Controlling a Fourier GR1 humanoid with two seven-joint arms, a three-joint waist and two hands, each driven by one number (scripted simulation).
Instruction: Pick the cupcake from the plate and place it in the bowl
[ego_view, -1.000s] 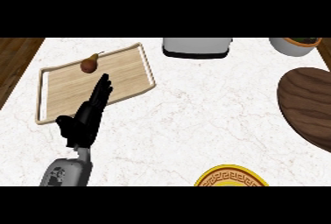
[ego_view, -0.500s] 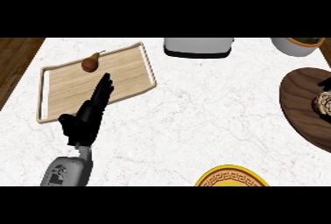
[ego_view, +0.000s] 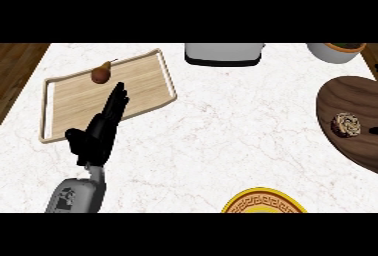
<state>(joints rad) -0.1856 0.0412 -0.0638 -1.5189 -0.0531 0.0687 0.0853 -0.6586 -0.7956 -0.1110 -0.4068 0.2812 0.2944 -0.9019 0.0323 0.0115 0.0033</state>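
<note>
A cupcake (ego_view: 345, 124) with swirled brown and cream topping sits on a dark wooden plate (ego_view: 348, 92) at the right edge. A yellow bowl (ego_view: 260, 199) with a patterned rim shows at the bottom centre, partly cut off. My left hand (ego_view: 100, 132) is at the left, open with straight fingers pointing up over the near part of a wooden tray (ego_view: 70, 97), far from the cupcake. The right hand is out of view except for its black fingertips at the right edge, by the cupcake.
A brown pear (ego_view: 101, 74) lies on the tray's far side, just beyond my fingertips. A grey toaster (ego_view: 223, 53) stands at the back centre. A white pot (ego_view: 334, 52) is at the back right. Wooden floor borders the counter's left side.
The cupcake was absent from the plate a second ago, appeared at the right edge, and now sits further left on the plate. My left hand has not moved.
</note>
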